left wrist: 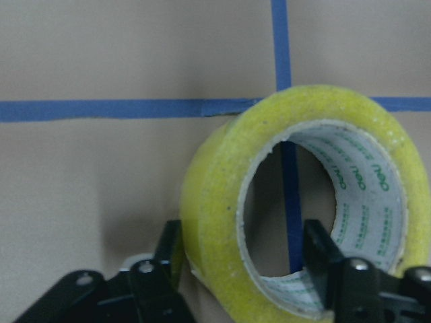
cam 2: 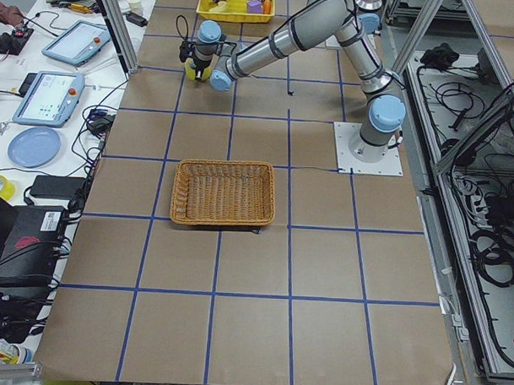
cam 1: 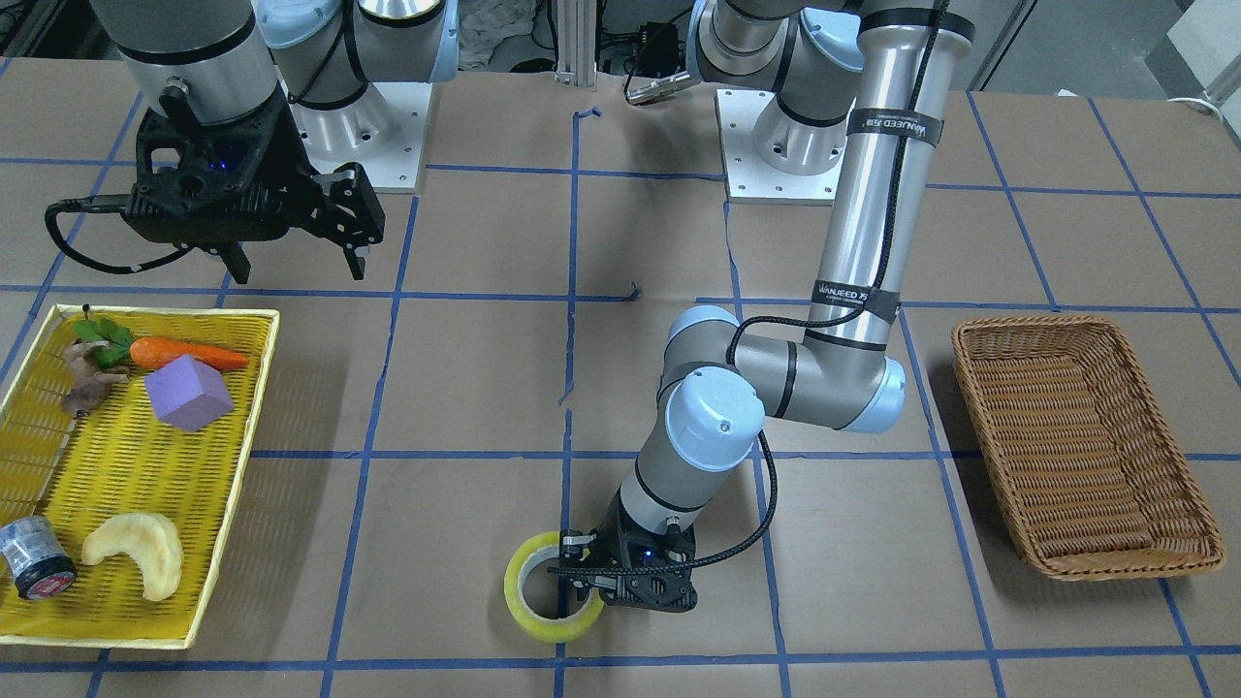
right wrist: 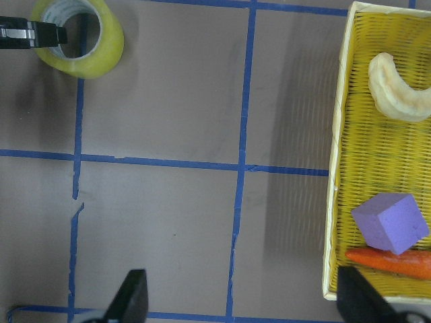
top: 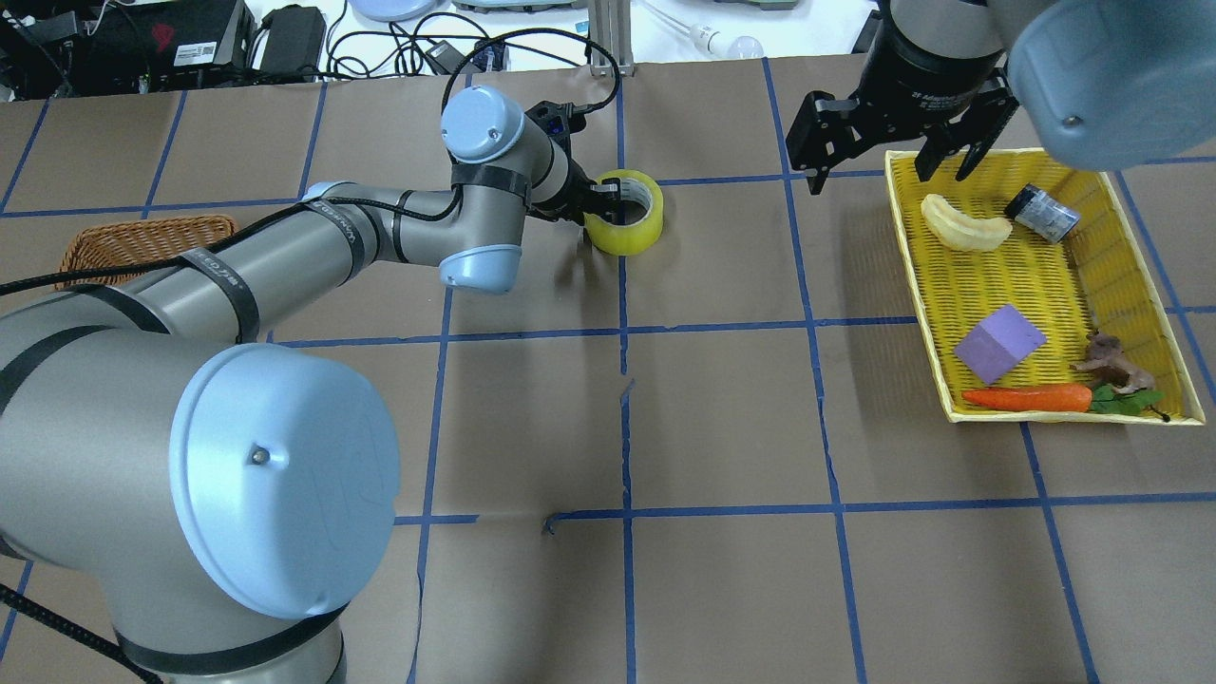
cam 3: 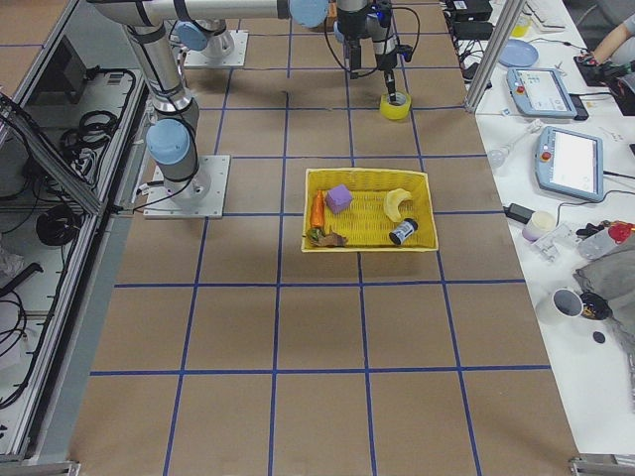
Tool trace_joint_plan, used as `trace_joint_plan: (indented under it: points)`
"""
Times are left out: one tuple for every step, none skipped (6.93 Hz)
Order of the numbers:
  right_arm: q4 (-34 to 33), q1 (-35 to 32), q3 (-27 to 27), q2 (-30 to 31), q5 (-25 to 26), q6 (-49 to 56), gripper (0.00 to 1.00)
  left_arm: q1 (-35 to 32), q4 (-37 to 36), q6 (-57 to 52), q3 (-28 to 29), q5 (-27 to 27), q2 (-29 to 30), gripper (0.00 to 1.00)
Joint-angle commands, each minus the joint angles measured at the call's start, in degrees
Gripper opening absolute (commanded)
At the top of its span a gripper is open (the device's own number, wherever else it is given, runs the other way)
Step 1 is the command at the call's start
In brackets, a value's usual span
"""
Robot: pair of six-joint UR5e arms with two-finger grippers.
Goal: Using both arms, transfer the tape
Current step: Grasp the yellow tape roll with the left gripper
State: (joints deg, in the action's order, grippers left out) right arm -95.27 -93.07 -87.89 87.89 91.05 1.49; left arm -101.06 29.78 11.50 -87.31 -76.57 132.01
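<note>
Wide roll of yellowish translucent packing tape (top: pixel 627 235) lies flat on the brown paper-covered bench (top: pixel 722 418), toward the middle of the edge farthest from the robot. Left hand (left wrist: pixel 242 235) is spread and straddles the roll's wall, one finger outside, one inside the core. Right hand (cam 1: pixel 298 264) is spread, holds nothing, and hangs beside the yellow woven tray (top: pixel 917 285).
</note>
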Motion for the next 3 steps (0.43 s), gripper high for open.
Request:
trace_joint_plan:
  points:
    - [0.0, -0.1, 0.1, 0.0, 0.0, 0.0, 1.0, 0.0, 1.2, -0.2, 0.0, -0.5, -1.7, 0.0]
    - [0.1, -0.1, 0.0, 0.0, 0.0, 0.0, 1.0, 0.2, 4.9, -0.4, 0.4, -2.1, -3.7, 0.0]
    - [0.0, 0.0, -0.1, 0.0, 0.1, 0.0, 1.0, 1.5, 8.7, -3.0, 0.5, -5.5, -6.5, 0.0]
